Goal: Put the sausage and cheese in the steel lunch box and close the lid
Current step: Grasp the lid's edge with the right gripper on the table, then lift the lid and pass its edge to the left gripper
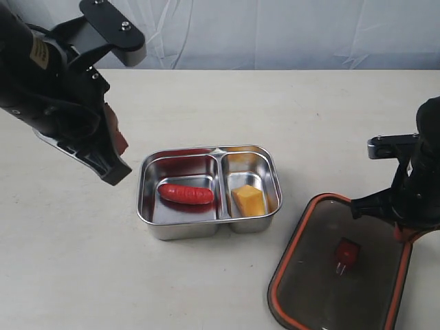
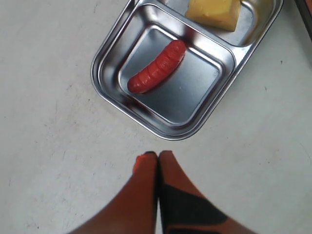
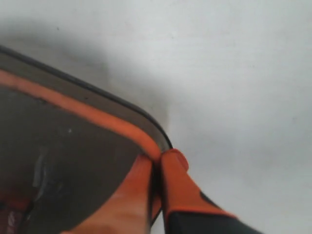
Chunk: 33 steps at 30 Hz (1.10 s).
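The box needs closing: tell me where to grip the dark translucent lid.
Pinch the dark translucent orange-sealed lid at its thin rim near the far right corner, coming in from outside the edge: it lies flat, leaving only the rim graspable.

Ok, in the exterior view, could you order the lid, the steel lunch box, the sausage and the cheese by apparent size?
1. lid: partly cut off by the frame and nearer the camera, so its lead is unsure
2. steel lunch box
3. sausage
4. cheese
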Each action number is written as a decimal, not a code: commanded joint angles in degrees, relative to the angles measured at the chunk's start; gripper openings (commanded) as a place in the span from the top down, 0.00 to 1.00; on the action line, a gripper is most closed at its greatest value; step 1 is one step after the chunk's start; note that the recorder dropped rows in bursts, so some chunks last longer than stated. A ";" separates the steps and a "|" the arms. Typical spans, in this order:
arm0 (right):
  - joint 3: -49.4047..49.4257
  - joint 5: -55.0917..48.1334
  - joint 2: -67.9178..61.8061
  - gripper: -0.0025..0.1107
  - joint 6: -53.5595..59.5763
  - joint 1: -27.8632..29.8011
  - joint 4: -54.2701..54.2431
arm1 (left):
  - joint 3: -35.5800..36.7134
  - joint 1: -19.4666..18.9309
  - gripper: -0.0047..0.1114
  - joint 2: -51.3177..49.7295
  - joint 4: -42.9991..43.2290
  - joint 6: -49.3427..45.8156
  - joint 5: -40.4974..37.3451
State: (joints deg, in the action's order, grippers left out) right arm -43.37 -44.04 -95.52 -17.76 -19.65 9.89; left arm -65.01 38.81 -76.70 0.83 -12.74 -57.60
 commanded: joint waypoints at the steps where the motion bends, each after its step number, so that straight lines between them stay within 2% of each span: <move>1: 0.17 -0.57 1.27 0.97 -0.18 0.24 0.57 | 0.16 0.05 0.96 0.44 -0.83 0.35 1.05; 12: 0.17 -0.70 4.09 0.98 -0.18 0.24 1.63 | 0.16 0.05 0.96 0.44 -1.66 0.35 1.08; 19: 0.17 -1.47 8.24 0.98 -0.18 0.24 1.63 | 0.16 0.05 0.95 0.32 -8.62 0.35 4.59; 22: 0.17 -1.59 10.38 0.98 -0.18 0.24 2.69 | 0.16 -0.45 0.87 -0.33 -12.49 0.13 6.15; 28: 0.17 -1.73 14.83 0.98 0.31 0.24 2.59 | 0.16 -5.36 0.59 -3.38 -27.12 -8.30 4.16; 33: 0.17 -1.73 18.02 0.98 1.85 0.24 1.28 | 0.16 -9.71 0.54 -7.51 -39.84 -17.25 3.65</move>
State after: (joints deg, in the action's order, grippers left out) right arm -43.27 -45.47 -79.36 -17.46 -19.65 11.89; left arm -65.01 30.97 -82.09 -31.31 -25.15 -53.59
